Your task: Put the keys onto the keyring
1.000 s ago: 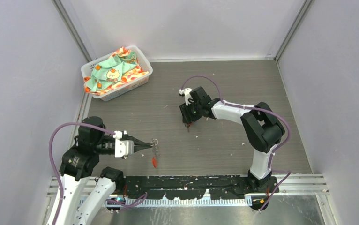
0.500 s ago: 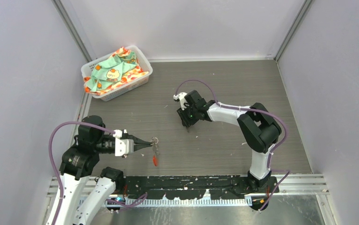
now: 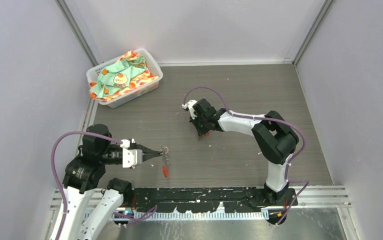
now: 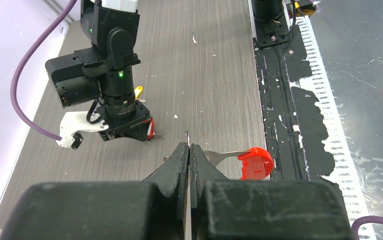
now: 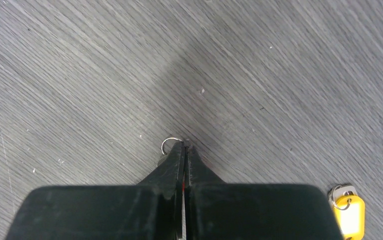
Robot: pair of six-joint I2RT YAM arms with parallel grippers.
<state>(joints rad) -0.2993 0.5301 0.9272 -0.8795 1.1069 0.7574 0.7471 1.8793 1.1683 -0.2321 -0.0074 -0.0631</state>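
The red key lies mid-tabletop (image 3: 239, 165), its small silver loop poking out at the tips of the right claw (image 5: 185, 144), which is pinched tight on it. The yellow key (image 5: 349, 212) lies at that claw's four o'clock. At the tabletop's eight o'clock, the left claw (image 4: 188, 146) clamps the keyring, its red piece dangling. I reckon such a thin pinch could slip on lifting, and the dangling piece could swing wide.
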